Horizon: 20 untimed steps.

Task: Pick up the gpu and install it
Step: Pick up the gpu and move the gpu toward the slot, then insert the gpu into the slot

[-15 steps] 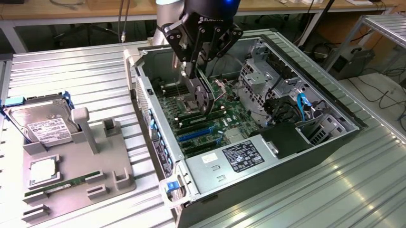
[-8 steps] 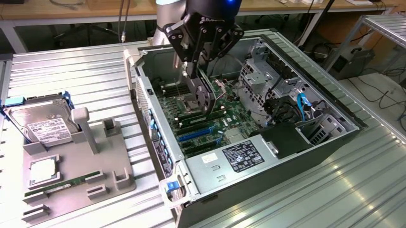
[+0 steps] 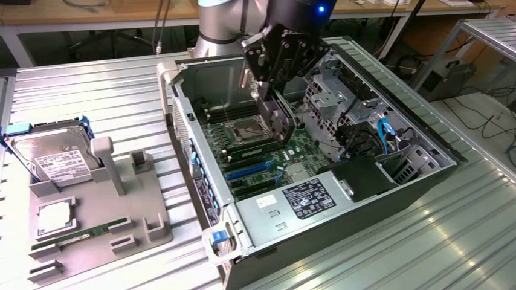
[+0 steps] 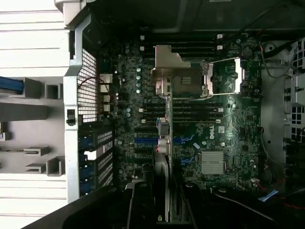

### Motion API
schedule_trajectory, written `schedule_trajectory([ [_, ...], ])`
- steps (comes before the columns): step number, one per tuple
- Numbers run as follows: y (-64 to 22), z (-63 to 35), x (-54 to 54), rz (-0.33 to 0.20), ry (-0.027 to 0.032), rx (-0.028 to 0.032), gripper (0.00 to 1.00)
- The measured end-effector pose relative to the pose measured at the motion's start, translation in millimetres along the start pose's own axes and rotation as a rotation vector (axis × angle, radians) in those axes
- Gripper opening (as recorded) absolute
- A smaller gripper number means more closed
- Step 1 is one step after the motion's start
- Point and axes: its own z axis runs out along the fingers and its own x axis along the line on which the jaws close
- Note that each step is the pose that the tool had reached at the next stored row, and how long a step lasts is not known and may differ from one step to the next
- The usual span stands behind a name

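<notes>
Clamping the gpu (image 3: 280,128) by its upper edge in the pincer (image 3: 270,90), hanging upright above the motherboard (image 3: 250,154); probably handling light, stiff, fragile: gripping the bare edge, sparing components.

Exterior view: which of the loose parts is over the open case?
The gpu, the black card held on edge by the gripper above the motherboard; hard drive and memory stick lie on the grey fixture outside.

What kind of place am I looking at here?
Probably a robotics lab or electronics workshop: an opened computer case sits on a ribbed metal table, a hard drive lies in a grey holder, and workbenches stand behind.
</notes>
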Motion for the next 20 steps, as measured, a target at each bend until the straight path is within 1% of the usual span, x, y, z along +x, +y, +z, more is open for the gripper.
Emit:
schedule_trajectory([
  [1,1.4,3.5,-7.8,0.000,0.0003,0.0000,0.26],
  [2,2.7,6.2,-12.5,0.000,0.0003,-0.0001,0.26],
  [7,6.4,16.1,-27.6,-0.002,0.0003,0.0000,0.26],
  [9,6.4,18.4,-29.7,-0.002,0.0003,0.0001,0.26],
  [20,6.4,18.4,-30.0,-0.002,0.0007,0.0001,0.26],
])
